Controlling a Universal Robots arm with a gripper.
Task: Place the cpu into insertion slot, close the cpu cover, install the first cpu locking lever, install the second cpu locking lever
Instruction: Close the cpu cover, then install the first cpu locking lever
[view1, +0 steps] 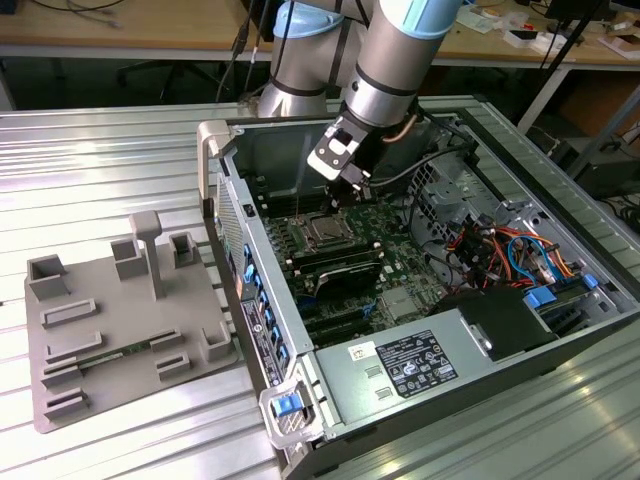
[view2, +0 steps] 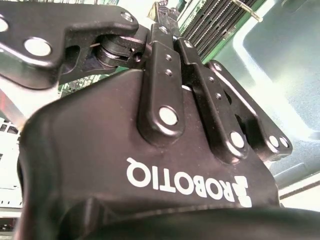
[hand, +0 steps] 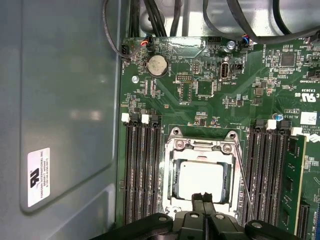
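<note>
We see the arm angled steeply down into the open computer case, the gripper with its jaws closed together. The cpu sits in its socket just ahead of the jaws, framed by the cpu cover.

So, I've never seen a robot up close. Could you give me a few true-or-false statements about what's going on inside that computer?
1. The cpu sits in the socket on the motherboard. True.
2. The gripper has its fingers spread wide apart. False: they are pressed together, at the socket's edge.
3. The grey fixture tray lies inside the computer case. False: it lies on the table outside the case, on the exterior view's left.
4. A round coin battery is on the motherboard. True.
</note>
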